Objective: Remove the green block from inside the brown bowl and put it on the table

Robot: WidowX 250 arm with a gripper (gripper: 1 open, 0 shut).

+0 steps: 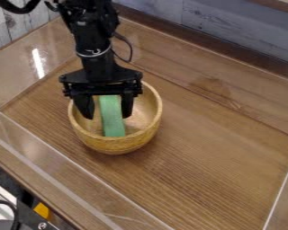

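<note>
Here you are, operator: your hand (pixel 101 101) hangs pointing straight down over the brown bowl (pixel 115 124), its two dark fingers (pixel 76 102) spread as wide as they go, one dipping inside the bowl's rim at about nine o'clock and the other nearer the middle, holding nothing. The green block (pixel 112 116) lies inside that bowl, right below and between those fingers, its upper end tucked under your palm. That is the relation your grasp turns on: the bar's long axis runs from roughly twelve o'clock down to six, leaning a touch toward five, propped against the bowl's inner slope, and your fingers stand across it at nine and three, so a squeeze would likely take it across the narrow width. Whether the tips already touch the block, you cannot tell from this angle. The block is a flat, plain, bright green slab with crisp edges; it ought to grip cleanly. The bowl is thick-walled, round, pale grainy wood, and looks light enough to shift if a finger catches its wall. The desk (pixel 219 135) is dark wood grain, glossy, with clear walls along its edges, and bare surface lies toward three o'clock for setting down.
</note>
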